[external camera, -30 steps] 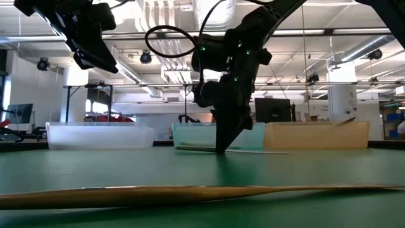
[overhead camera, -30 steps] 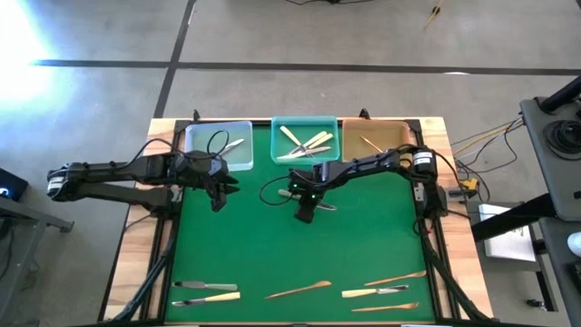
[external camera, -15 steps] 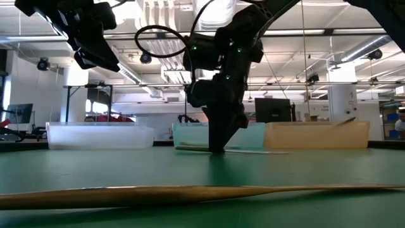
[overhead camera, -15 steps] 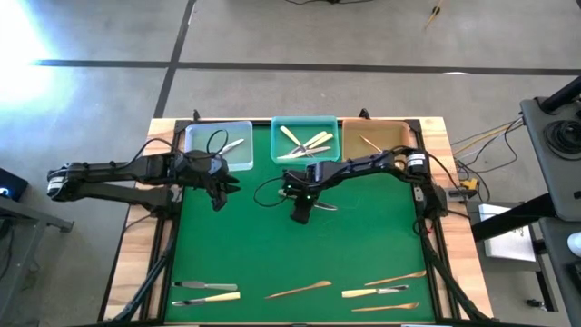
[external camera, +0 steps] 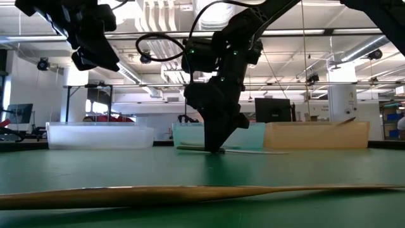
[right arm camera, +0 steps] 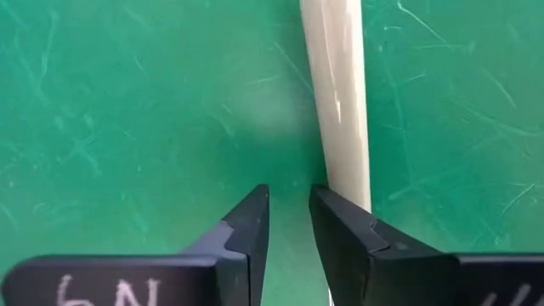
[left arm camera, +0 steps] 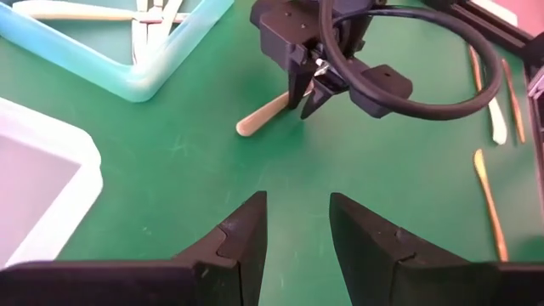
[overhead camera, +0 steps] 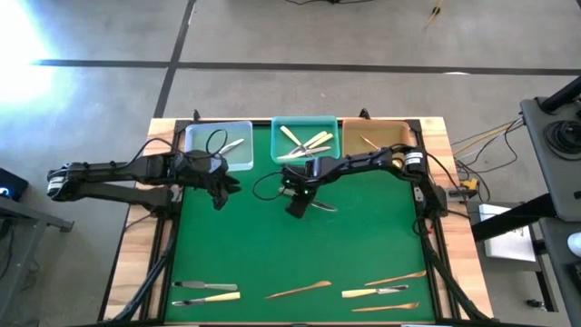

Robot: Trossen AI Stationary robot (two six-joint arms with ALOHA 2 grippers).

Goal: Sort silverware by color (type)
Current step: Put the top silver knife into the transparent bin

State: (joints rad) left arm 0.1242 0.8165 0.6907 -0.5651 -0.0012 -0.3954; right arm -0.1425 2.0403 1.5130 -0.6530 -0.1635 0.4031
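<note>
The piece in hand is a cream-yellow utensil [overhead camera: 325, 206] lying flat on the green mat [overhead camera: 254, 245], just on the near side of the teal tray [overhead camera: 306, 120]. Its long axis runs roughly left to right across the table, with a slight slant.

The right gripper [right arm camera: 288, 192] is down at the mat over the left part of that handle. Its jaws stand a narrow way apart with only bare mat between them. In the right wrist view the handle lies off to one side of the gap and passes under one finger [right arm camera: 348, 225], so nothing is grasped. By my judgement the coming move turns on that offset: the gripper needs to shift sideways, across the handle's length, to bring the handle between the jaws before closing.

The left gripper [left arm camera: 297, 197] hangs over the mat to the left, near the clear tray [overhead camera: 218, 125], released and empty. It is clearly the farther of the two from this piece.

There are three trays along the far edge:
- The clear tray on the left holds one silver piece.
- The teal tray in the middle holds about four cream pieces, overlapping, so the count is uncertain.
- The tan tray [overhead camera: 375, 123] on the right holds one wooden piece.

Along the near edge about six utensils wait unsorted: one silver, two cream and three wooden.
</note>
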